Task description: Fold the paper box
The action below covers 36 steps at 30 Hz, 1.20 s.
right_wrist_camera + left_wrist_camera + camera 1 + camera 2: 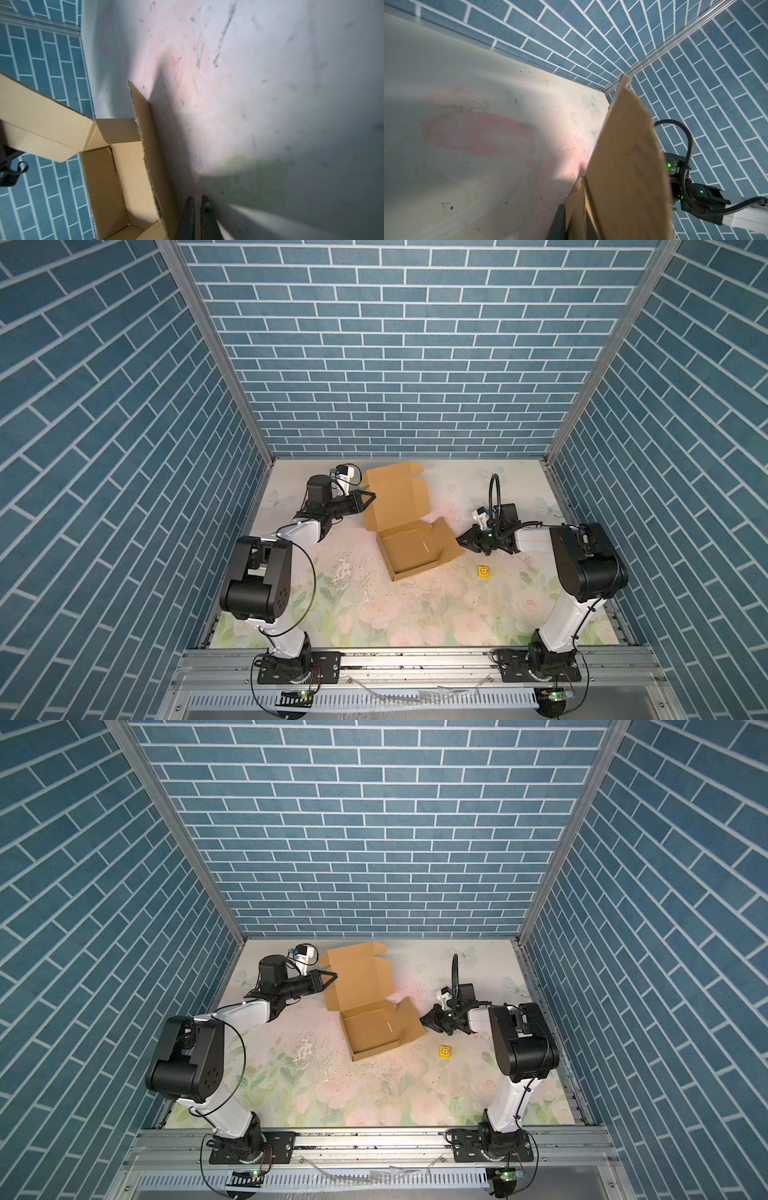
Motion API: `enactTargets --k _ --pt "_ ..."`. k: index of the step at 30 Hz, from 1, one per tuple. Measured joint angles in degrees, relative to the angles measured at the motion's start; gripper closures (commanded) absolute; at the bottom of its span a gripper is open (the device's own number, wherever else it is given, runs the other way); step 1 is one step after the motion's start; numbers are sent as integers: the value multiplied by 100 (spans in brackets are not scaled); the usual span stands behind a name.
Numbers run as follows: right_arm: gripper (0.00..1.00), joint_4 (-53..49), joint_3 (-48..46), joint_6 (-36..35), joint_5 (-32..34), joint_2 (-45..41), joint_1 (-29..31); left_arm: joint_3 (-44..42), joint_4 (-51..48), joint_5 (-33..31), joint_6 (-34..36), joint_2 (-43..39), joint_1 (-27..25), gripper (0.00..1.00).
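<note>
Paper box (409, 549) sits in the middle of the table (374, 605), tray open, its lid standing up at the far side; the left gripper (370, 498) is clamped on the lid's left edge, while the right gripper (460, 540), fingers (189, 209) nearly together on nothing, lies just beside the box's right flap

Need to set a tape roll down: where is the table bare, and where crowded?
Bare: the near strip of table in front of the paper box, and the far right corner. Crowded: the middle, with left gripper and right gripper at the box's sides, yellow cube close by.
</note>
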Motion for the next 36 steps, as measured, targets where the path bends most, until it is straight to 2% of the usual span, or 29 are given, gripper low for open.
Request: enactTargets --k 4,10,21,24,28,31,36 --pt "89 610 2 402 -439 326 225 0 7 -2 -2 2 0 87" --pt "89 1611 -11 1167 -750 466 433 -7 15 -11 0 0 0 87" --pt "89 2909 -286 2076 -846 461 577 -15 44 -15 -7 2 0 88" --pt "84 2559 -321 1928 -752 299 562 -15 44 -9 -7 0 -2 88" --pt "76 1093 -304 1174 -367 -354 535 -20 44 -4 -7 0 0 88" --pt "74 289 -232 750 -138 -807 525 -22 44 2 -7 0 0 88" --pt "72 -328 -74 457 92 -1064 546 -24 44 2 -4 0 0 88"
